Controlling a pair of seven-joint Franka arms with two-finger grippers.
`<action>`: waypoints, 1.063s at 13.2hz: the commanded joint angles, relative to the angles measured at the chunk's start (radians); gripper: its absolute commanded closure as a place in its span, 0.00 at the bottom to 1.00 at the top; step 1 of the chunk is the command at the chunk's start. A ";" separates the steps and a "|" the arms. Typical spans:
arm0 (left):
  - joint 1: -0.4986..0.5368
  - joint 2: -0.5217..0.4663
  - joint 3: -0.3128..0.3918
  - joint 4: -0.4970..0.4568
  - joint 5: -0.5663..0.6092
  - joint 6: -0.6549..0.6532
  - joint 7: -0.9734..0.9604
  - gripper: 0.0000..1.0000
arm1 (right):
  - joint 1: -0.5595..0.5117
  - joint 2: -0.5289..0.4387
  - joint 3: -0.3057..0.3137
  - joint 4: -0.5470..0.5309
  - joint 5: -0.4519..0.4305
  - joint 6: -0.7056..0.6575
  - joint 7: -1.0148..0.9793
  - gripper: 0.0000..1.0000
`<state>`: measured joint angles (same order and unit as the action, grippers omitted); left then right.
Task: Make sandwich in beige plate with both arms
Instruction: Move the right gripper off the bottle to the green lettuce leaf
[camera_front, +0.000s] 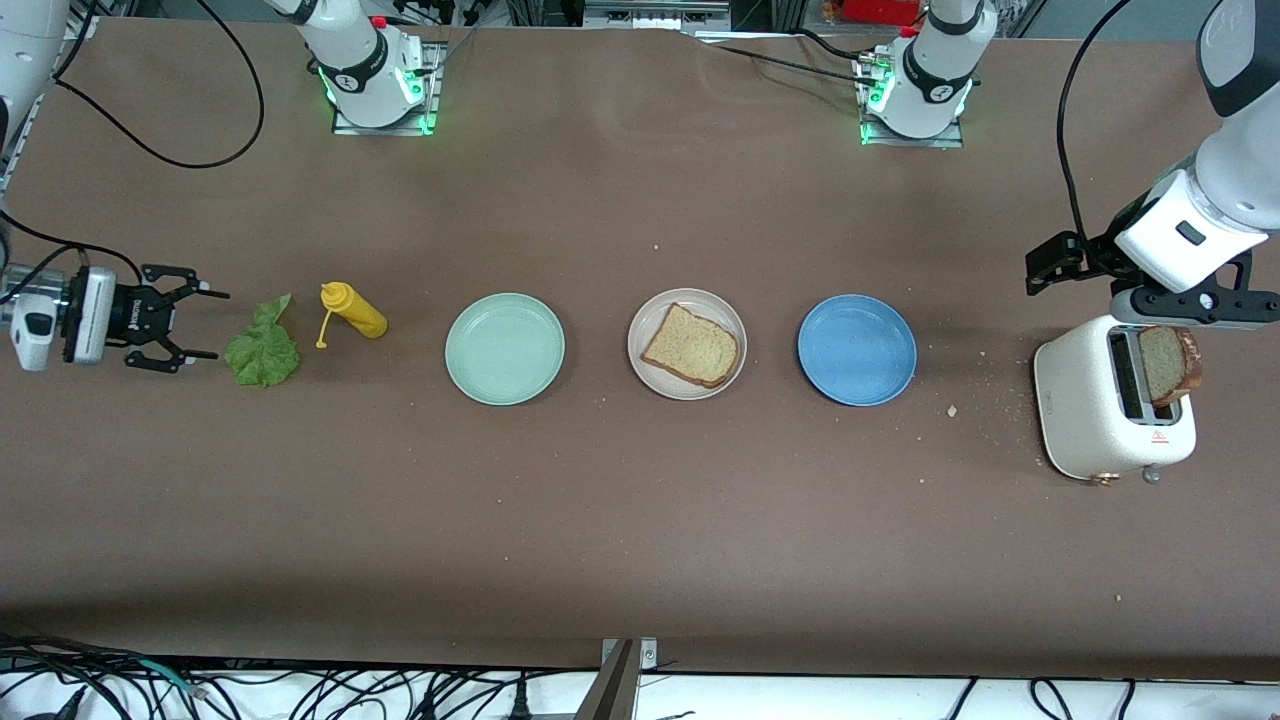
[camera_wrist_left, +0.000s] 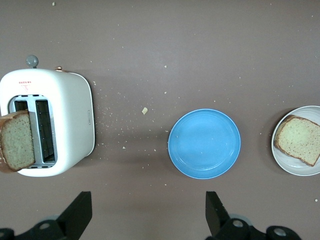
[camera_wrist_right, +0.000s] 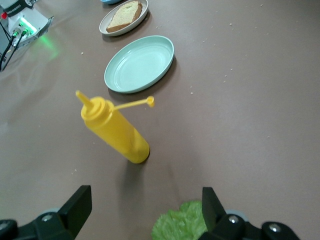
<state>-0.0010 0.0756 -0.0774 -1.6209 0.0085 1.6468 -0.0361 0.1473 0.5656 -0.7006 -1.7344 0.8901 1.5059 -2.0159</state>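
With one bread slice (camera_front: 691, 346) already on the beige plate (camera_front: 651, 313), the right hand (camera_front: 186, 317), spread empty beside the lettuce leaf (camera_front: 263, 347), should pinch it at counter level, while the left hand (camera_wrist_left: 145, 212) waits released over the toaster (camera_front: 1085, 400).

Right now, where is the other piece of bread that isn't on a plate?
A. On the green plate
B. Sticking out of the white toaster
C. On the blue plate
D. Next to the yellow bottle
B. One slice of bread stands up out of a slot of the white toaster, while the other slice lies on the beige plate.
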 joint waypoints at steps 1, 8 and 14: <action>-0.002 -0.003 -0.002 0.007 0.033 -0.002 -0.013 0.00 | 0.014 0.003 -0.007 0.076 -0.037 -0.036 0.142 0.02; -0.007 0.003 -0.004 0.006 0.034 -0.002 -0.012 0.00 | 0.078 -0.062 0.051 0.092 -0.259 0.143 0.726 0.02; -0.007 0.006 -0.004 0.007 0.034 -0.001 -0.012 0.00 | 0.078 -0.153 0.164 -0.101 -0.526 0.437 1.305 0.02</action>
<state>-0.0026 0.0767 -0.0786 -1.6214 0.0086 1.6468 -0.0360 0.2296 0.4692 -0.5607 -1.7325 0.4205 1.8516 -0.8319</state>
